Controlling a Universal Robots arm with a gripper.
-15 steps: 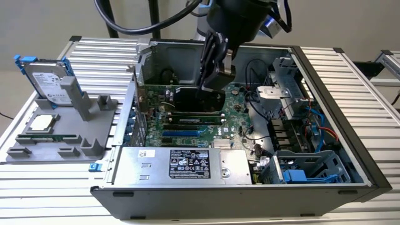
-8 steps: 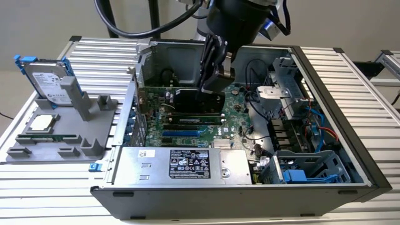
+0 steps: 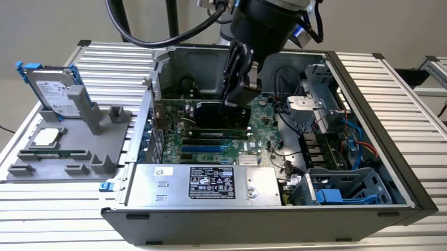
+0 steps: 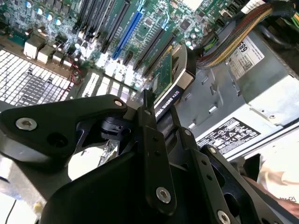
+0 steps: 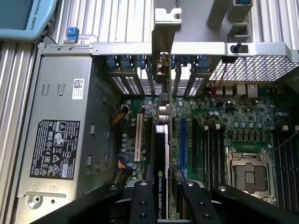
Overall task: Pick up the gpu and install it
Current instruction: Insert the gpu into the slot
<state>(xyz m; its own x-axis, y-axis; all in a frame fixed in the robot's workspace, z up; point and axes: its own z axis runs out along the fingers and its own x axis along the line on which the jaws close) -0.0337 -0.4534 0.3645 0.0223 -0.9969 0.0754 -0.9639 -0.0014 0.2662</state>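
The gpu (image 3: 209,117) stands on edge inside the open computer case (image 3: 391,157), over the motherboard's expansion slots (image 3: 202,149). Its black cooler faces the exterior view's front. In the first wrist view the gpu (image 5: 161,149) is seen edge-on, and its silver bracket (image 5: 163,28) lines up with the rear slot openings. My gripper (image 3: 236,102) reaches down into the case and is shut on the card's upper edge. One finger (image 5: 140,196) lies on each side of the board. In the second wrist view the gpu (image 4: 170,88) runs out from between the fingers toward the slots. I cannot tell whether the card is seated.
A silver power supply (image 3: 202,183) fills the case's front. Cables (image 3: 349,141) and a blue drive cage (image 3: 342,193) sit at the exterior view's right. Left of the case, a grey fixture (image 3: 70,157) holds a hard drive in a blue frame (image 3: 52,91) and a memory stick (image 3: 59,154).
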